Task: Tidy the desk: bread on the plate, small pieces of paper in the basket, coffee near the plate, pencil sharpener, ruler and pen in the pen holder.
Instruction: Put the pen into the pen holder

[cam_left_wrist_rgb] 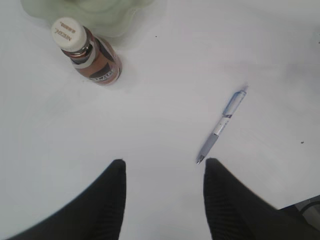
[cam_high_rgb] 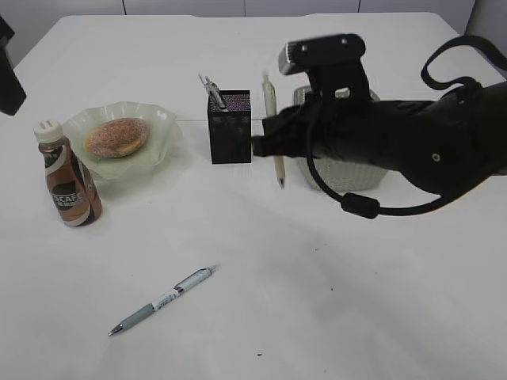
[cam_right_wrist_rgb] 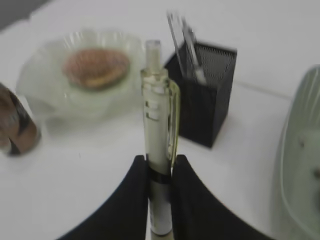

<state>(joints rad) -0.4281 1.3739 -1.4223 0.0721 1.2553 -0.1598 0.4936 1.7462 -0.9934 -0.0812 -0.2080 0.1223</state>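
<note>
My right gripper (cam_high_rgb: 265, 136) (cam_right_wrist_rgb: 159, 172) is shut on a pale yellowish pen (cam_high_rgb: 271, 103) (cam_right_wrist_rgb: 157, 115) and holds it upright just right of the black pen holder (cam_high_rgb: 230, 127) (cam_right_wrist_rgb: 205, 95). A clear ruler (cam_high_rgb: 212, 89) (cam_right_wrist_rgb: 180, 40) stands in the holder. The bread (cam_high_rgb: 116, 137) (cam_right_wrist_rgb: 96, 66) lies on the green plate (cam_high_rgb: 162, 119) (cam_right_wrist_rgb: 40, 85). The coffee (cam_high_rgb: 67, 178) (cam_left_wrist_rgb: 90, 55) stands beside the plate. A blue-grey pen (cam_high_rgb: 162, 301) (cam_left_wrist_rgb: 222, 125) lies on the desk (cam_high_rgb: 333, 301). My left gripper (cam_left_wrist_rgb: 165, 172) is open and empty above the desk, near that pen's tip.
The basket (cam_high_rgb: 348, 170) (cam_right_wrist_rgb: 300, 160) stands right of the pen holder, mostly hidden behind my right arm; its contents are blurred. The paper pieces and the sharpener cannot be made out. Part of the left arm (cam_high_rgb: 8, 79) shows at the left edge.
</note>
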